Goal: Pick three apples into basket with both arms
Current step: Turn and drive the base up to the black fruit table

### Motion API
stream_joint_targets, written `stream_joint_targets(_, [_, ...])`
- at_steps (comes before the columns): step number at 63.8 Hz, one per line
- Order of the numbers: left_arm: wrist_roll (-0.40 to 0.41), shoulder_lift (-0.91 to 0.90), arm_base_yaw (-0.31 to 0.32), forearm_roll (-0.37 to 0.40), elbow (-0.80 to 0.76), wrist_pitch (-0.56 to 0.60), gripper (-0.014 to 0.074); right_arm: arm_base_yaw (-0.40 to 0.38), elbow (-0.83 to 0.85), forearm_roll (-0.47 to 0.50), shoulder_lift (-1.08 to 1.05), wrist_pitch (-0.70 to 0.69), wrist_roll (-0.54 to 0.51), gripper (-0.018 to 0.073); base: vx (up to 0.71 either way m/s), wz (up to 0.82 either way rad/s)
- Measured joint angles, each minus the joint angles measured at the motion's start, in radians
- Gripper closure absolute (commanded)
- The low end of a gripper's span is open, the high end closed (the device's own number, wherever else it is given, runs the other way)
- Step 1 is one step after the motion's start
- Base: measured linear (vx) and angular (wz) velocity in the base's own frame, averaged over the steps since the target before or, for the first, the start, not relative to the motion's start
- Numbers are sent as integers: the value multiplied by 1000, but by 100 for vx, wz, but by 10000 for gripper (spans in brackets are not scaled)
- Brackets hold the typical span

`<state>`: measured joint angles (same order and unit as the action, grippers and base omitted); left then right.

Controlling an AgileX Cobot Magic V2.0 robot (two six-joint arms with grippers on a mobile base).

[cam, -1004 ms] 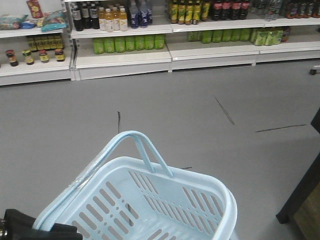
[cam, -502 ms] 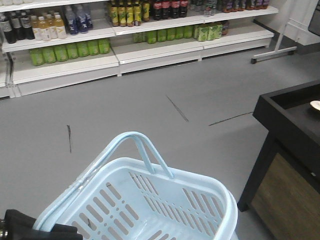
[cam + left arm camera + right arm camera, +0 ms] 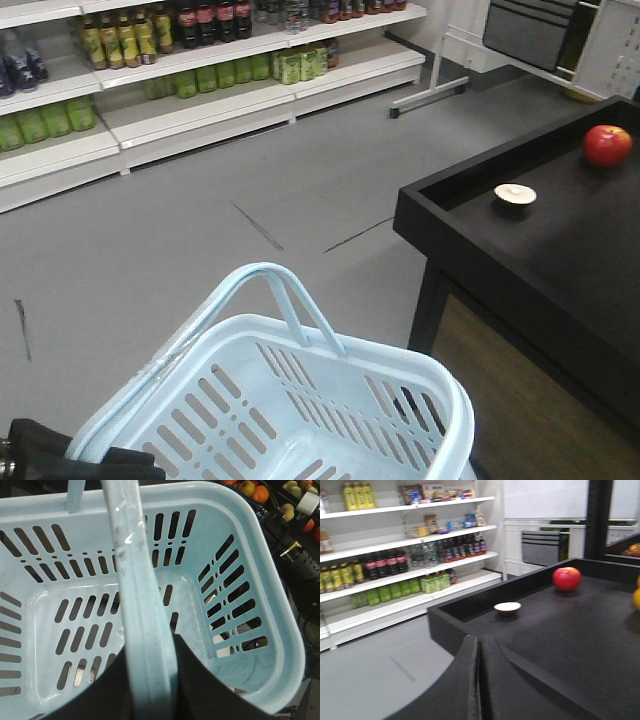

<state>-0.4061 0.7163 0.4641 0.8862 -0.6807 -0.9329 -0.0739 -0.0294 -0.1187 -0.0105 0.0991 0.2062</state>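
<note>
Basket [image 3: 400,357] empty and hanging from our left arm; one red apple [image 3: 608,145] in view on the tabletop [image 3: 560,250].

Left end effector [image 3: 150,690] is clamped on the basket's hoop handle [image 3: 145,620]. Right end effector [image 3: 479,650] is pinched closed and holds nothing. The apple sits far back, well apart from a small white dish [image 3: 515,194]. We judge it firm, smooth and prone to rolling, and it would bruise if squeezed hard, so we grip across the widest part from above with moderate force. The basket looks like light, flexible plastic, so we lower fruit in rather than drop it. We can't pick out the other two apples here.
</note>
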Motion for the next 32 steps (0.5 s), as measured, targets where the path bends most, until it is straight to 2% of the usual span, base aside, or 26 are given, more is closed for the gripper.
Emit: stream_joint_targets(32, [0,0,0,0,0,0,603,0,0,0,0,0,0,564,12,-48])
